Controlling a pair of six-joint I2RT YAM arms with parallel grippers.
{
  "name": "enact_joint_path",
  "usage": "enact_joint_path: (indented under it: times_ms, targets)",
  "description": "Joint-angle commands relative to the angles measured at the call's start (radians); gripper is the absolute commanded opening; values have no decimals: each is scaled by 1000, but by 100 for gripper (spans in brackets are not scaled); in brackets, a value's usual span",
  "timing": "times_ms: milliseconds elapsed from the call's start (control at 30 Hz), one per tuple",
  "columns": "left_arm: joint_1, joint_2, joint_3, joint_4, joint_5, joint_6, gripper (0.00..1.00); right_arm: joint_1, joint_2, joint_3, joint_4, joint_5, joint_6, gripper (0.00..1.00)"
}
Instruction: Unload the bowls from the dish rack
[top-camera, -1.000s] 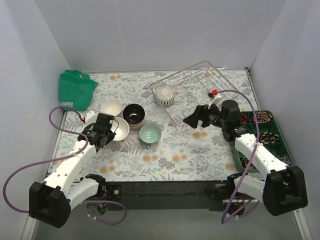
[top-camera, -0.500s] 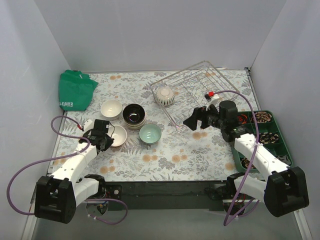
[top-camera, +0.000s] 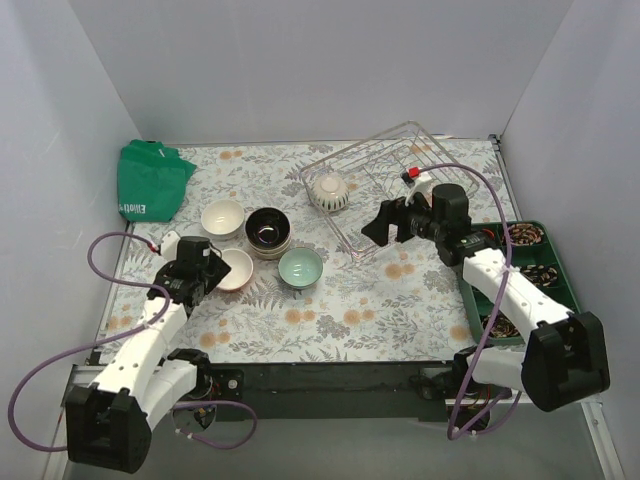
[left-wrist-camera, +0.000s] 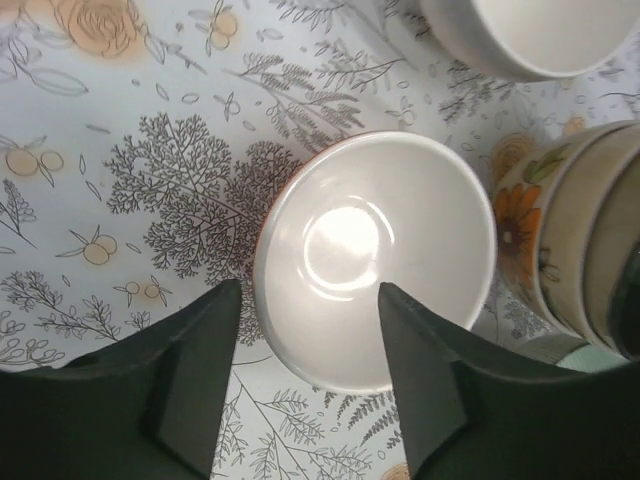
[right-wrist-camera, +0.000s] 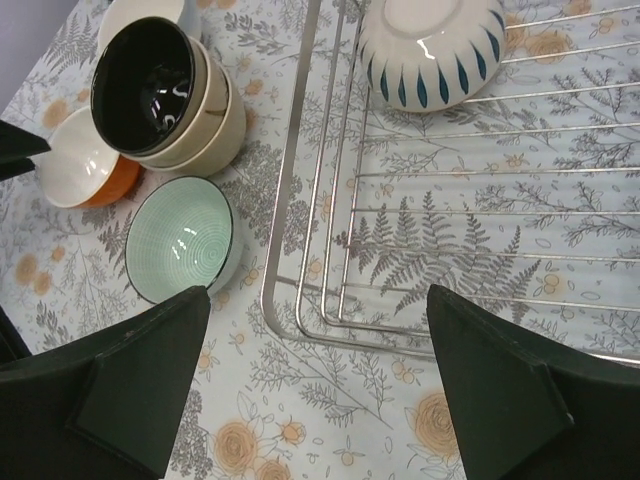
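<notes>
The wire dish rack (top-camera: 395, 180) (right-wrist-camera: 300, 200) holds one upturned white bowl (top-camera: 328, 192) with blue petals (right-wrist-camera: 430, 40). On the mat to its left stand a white bowl (top-camera: 223, 216), a stack topped by a black-inside bowl (top-camera: 268, 230) (right-wrist-camera: 150, 85), a mint bowl (top-camera: 300, 267) (right-wrist-camera: 183, 240) and an orange-sided white bowl (top-camera: 237, 268) (left-wrist-camera: 370, 255). My left gripper (top-camera: 210, 272) (left-wrist-camera: 310, 290) is open, its fingers either side of the orange bowl's near rim without gripping it. My right gripper (top-camera: 383, 224) (right-wrist-camera: 318, 300) hangs wide open and empty over the rack's front-left corner.
A green bag (top-camera: 150, 180) lies at the back left. A dark green compartment tray (top-camera: 560, 290) of small items sits by the right arm. Grey walls close in the left, back and right sides.
My left gripper has opened and let go of the orange bowl, which now rests on the mat, and the arm has barely moved. My right gripper has shifted slightly toward the rack.
</notes>
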Motion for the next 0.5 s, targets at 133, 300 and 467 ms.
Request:
enact_joint_path:
  times_ms: [133, 300, 467]
  targets:
    - [6, -171, 120, -29, -93, 156, 85, 6, 215, 219, 29, 54, 57, 99]
    - [6, -241, 106, 41, -93, 264, 97, 6, 366, 346, 28, 77, 163, 99]
    - [3, -317, 55, 121, -81, 359, 98, 6, 553, 487, 29, 77, 269, 99]
